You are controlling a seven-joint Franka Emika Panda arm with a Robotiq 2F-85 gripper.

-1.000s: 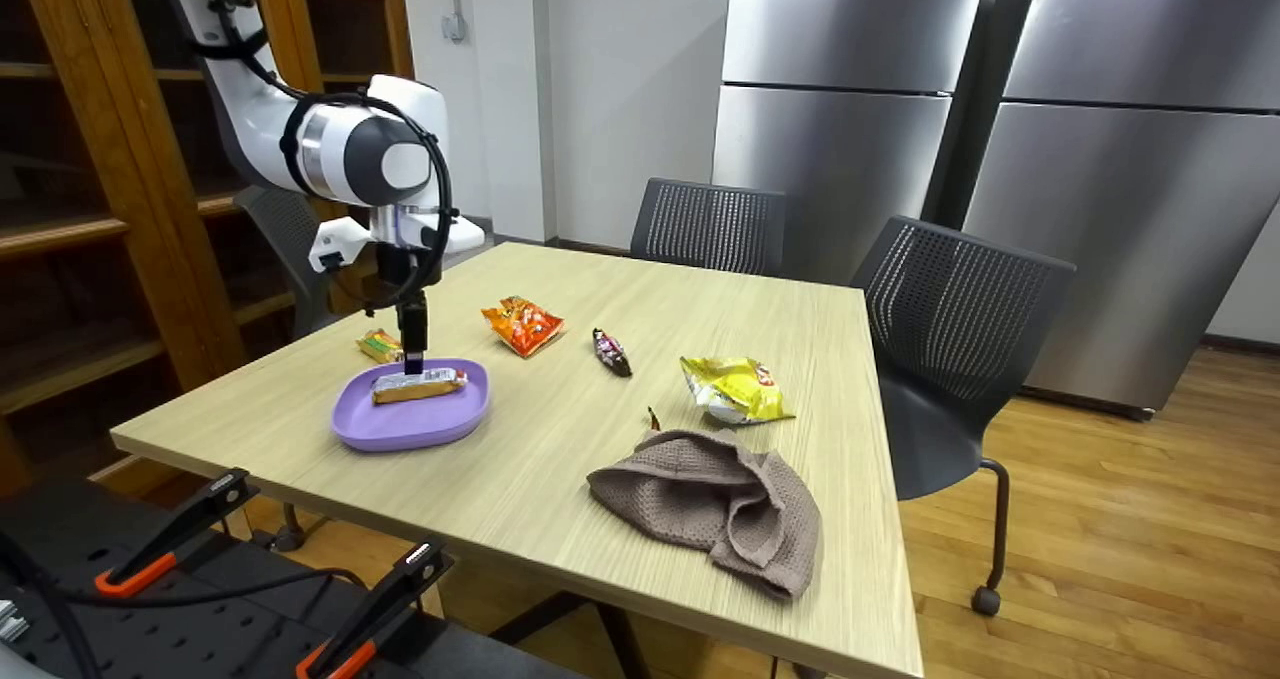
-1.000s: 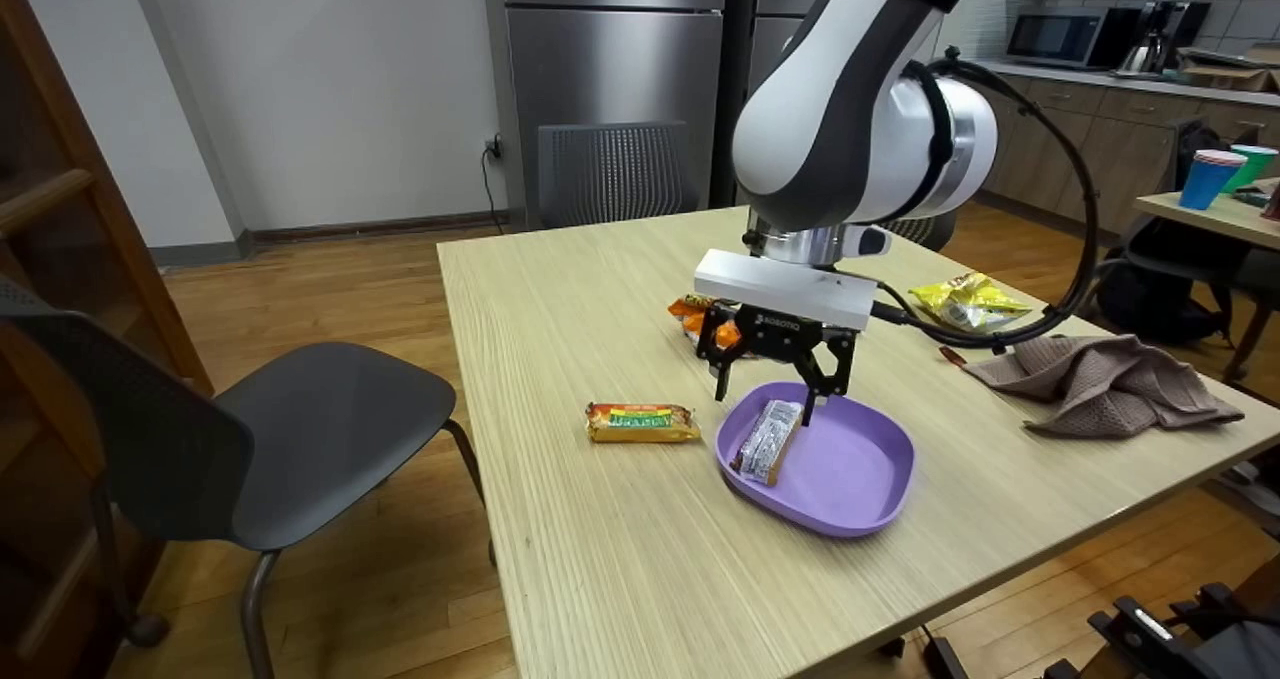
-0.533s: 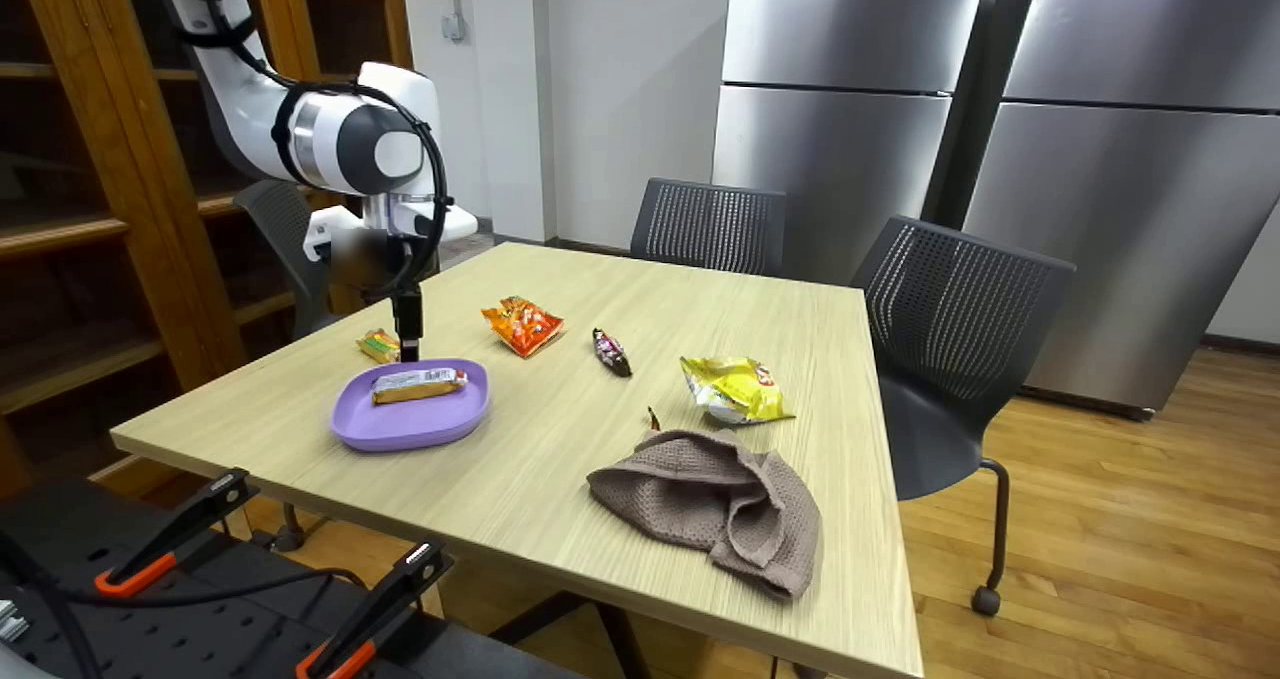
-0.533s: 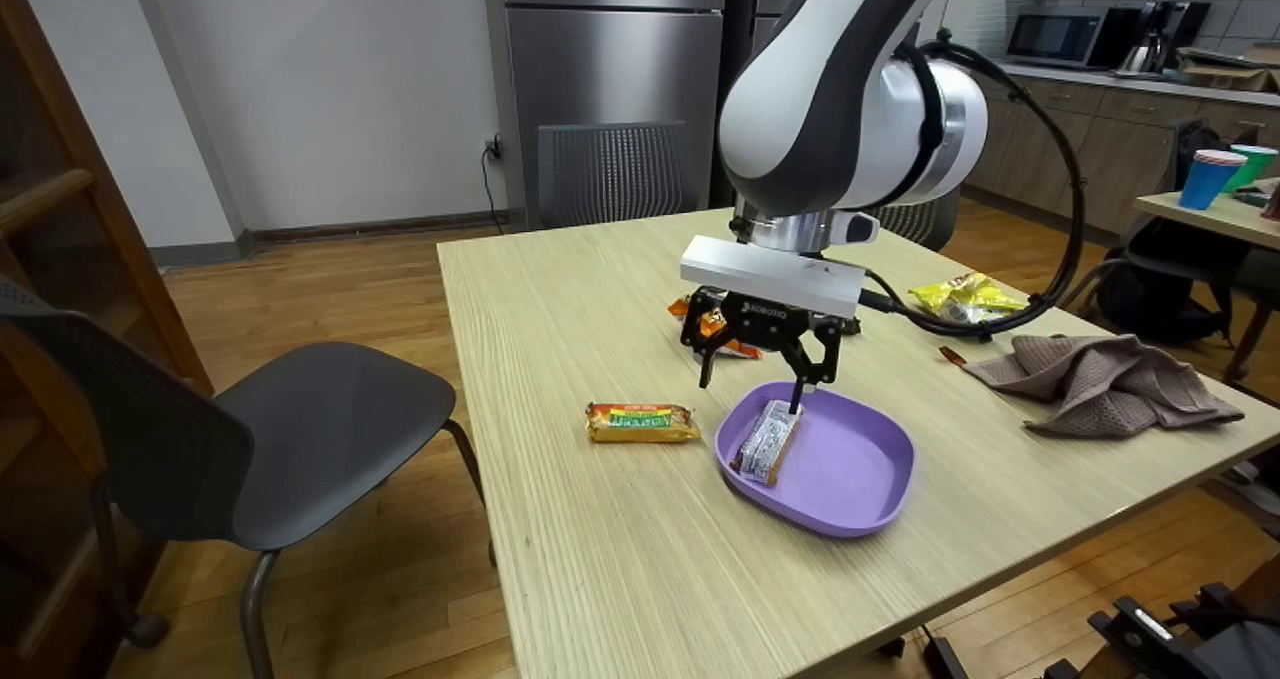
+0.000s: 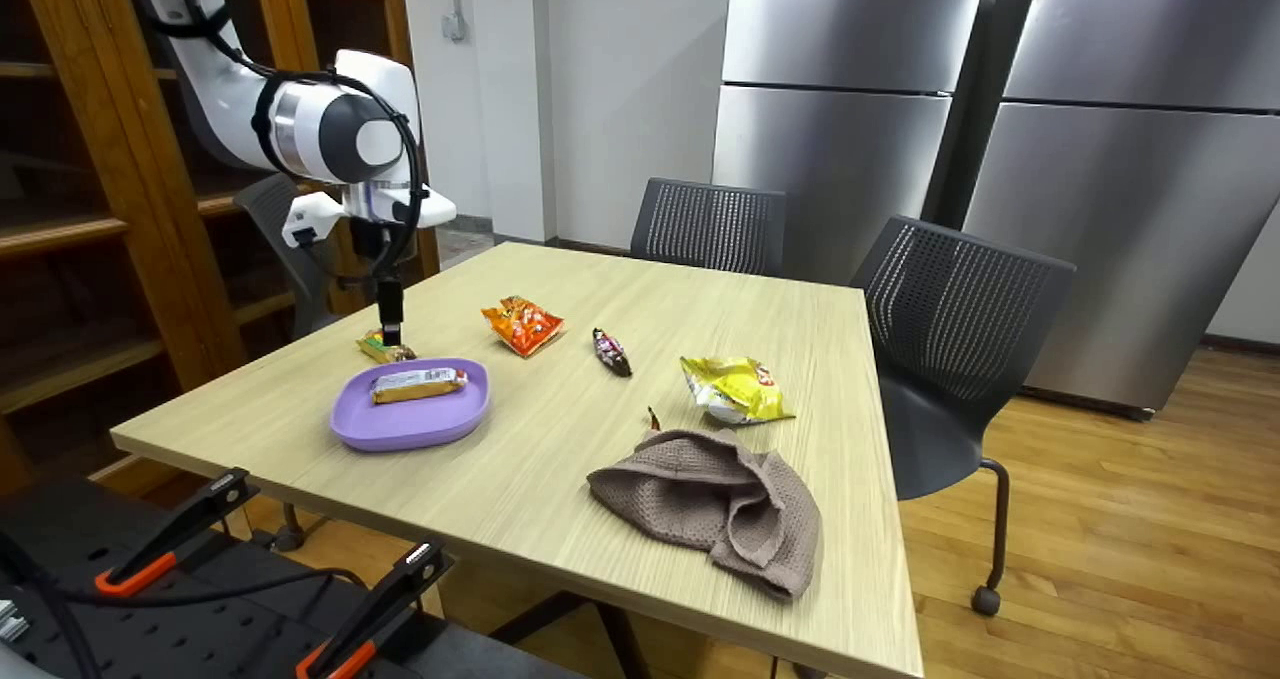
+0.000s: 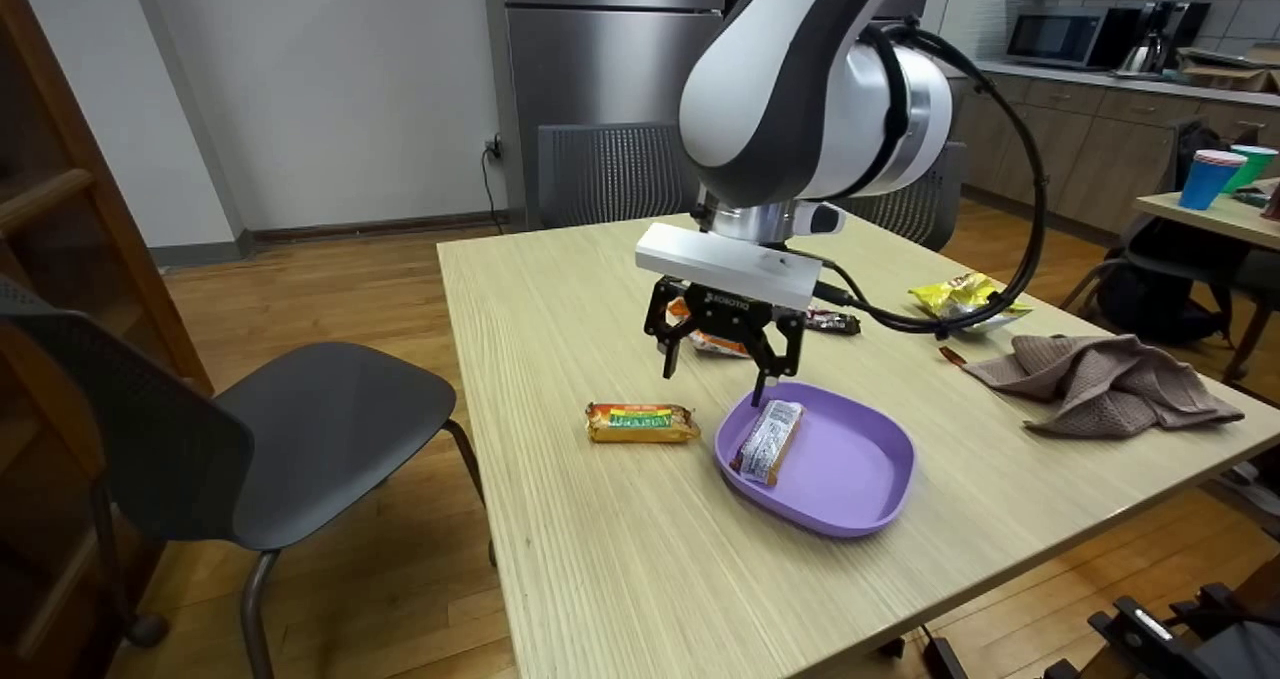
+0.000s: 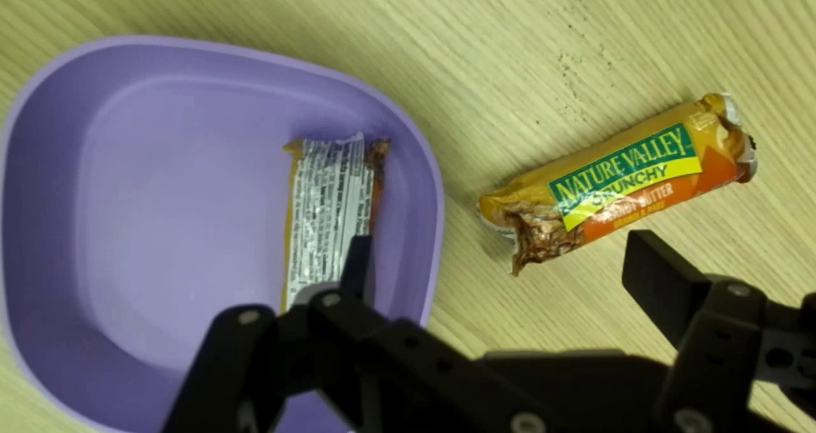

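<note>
Plainly, my gripper spreads wide and empty, so the purple tray alone supports 1 wrapped snack bar.

Surface finishes: glossy film, matt plastic, wood grain, brushed metal, rough textile
Table: pale wood grain, low sheen; purple dish: smooth plastic, semi-matt; dish bar and loose bar: crinkled, shiny film; orange packet and yellow packet: creased, glossy film; cloth: rough waffle weave, matt; gripper: matt black, metal screw heads; fridges: smooth metal, brushed look, soft reflections; chair: smooth dark plastic, matt; floor: wood planks, slight gloss
</note>
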